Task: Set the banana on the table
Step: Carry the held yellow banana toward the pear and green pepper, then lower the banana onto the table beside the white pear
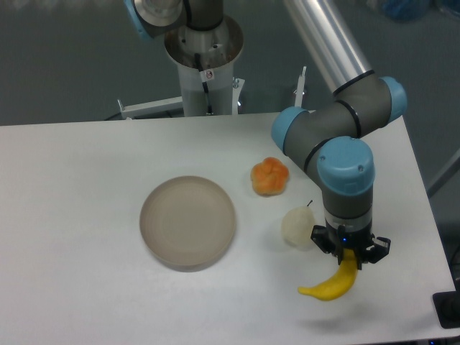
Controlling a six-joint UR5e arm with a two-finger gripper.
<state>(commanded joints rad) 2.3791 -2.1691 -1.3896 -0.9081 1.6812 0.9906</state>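
We see the jaws clamped on the banana's (330, 283) upper end; it hangs below them over the tabletop (86, 215), near the pear (297, 227).

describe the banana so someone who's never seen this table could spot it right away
On the white table, look near the front right corner, below the arm's blue-capped wrist. The banana hangs from the gripper, just right of the pale pear. It is the only bright yellow, curved, pointed thing; the pear is whitish, the orange fruit lumpy.

white table (86, 187), round beige-grey plate (187, 221) near centre, lumpy orange fruit (269, 176), pale pear (297, 227) beside it
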